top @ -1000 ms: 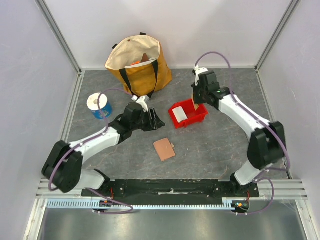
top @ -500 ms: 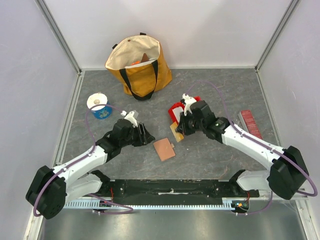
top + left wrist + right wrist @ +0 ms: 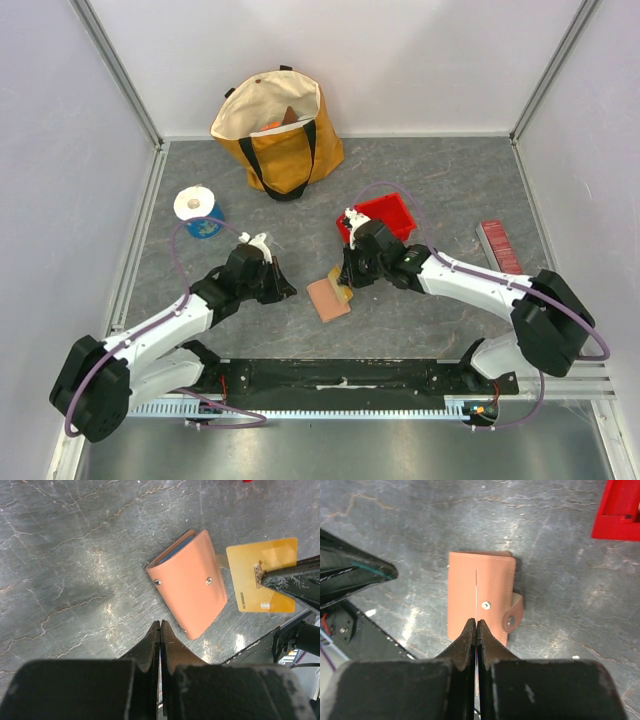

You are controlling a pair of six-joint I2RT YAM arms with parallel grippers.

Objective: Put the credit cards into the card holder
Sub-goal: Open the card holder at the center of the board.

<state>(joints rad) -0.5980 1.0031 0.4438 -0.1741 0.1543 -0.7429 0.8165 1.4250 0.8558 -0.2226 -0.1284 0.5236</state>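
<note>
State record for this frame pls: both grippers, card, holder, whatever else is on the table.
left gripper: jaws shut, empty, next to the card holder
right gripper: jaws shut on the yellow card
yellow card: at the holder's edge, not inserted; contact cannot be told
card holder: folded shut, flat on the table between the two grippers
red bin: behind the right gripper
other: tote bag at the back, white roll at left, dark-red bar at right

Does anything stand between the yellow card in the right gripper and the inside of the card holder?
Only the cover of the card holder, which lies closed. No other object sits between it and the yellow card held by the right gripper.
</note>
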